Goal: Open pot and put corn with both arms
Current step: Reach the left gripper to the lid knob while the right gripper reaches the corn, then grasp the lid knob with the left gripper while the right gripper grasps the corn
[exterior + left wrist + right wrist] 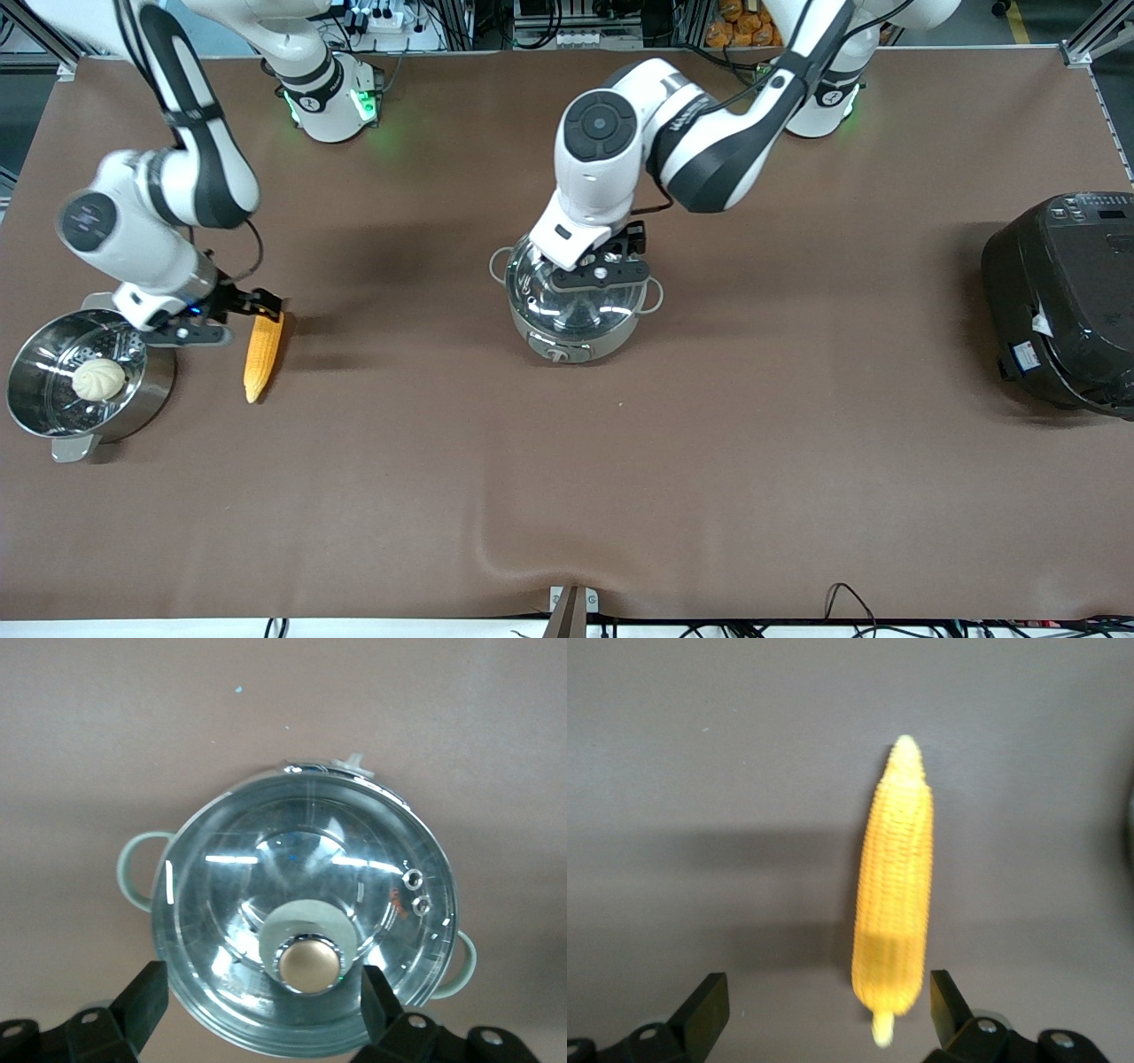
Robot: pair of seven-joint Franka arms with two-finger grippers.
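Table: brown cloth table (709,461) with racks and cables along its robot edge.
Steamer: steel steamer pot (53,416) at the right arm's end, a white bun (98,378) in it; the right claw hides part of its rim.
Right claw: right claw (232,312) low over the corn's thick end, arm bent down steeply; fingers (704,1005) spread open either side of the cob, apart from it.
Corn: corn (263,353) lies on the table beside the steamer, long axis toward the front camera, tapered tip nearer it.
Pot: pot (576,341) mid-table, glass lid (306,912) still on.
Left claw: left claw (598,276) over the lid, hiding its brass knob (310,964) from the front; fingers (376,1005) open, straddling the knob.
Cooker: black cooker (1063,301), cut off at the left arm's end.
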